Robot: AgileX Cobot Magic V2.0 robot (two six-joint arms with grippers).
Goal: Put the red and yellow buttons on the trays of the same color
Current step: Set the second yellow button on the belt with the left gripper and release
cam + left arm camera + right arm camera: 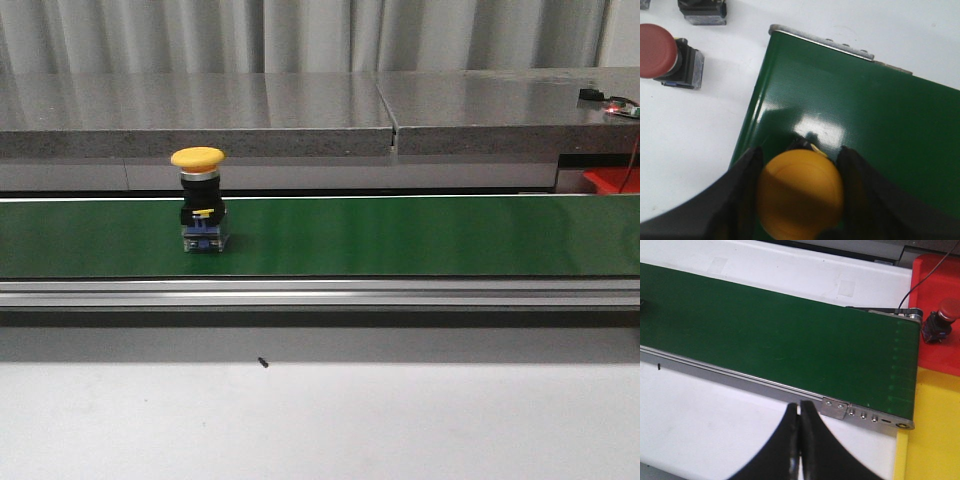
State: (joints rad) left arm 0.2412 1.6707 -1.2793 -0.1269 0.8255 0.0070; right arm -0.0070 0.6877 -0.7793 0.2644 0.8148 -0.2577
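Left wrist view: the left claw straddles the yellow button on the green belt.

Its fingers flank the cap, closed on the button, so I judge it gripping, not spread; the front view shows another yellow button upright on the belt with no claw around it. A red button lies on the white counter beside the belt's end. The right claw is pinched together, empty, near the belt's far end, beside the yellow tray and red tray. Release cleanly: lift straight up so the top-heavy button stays standing.
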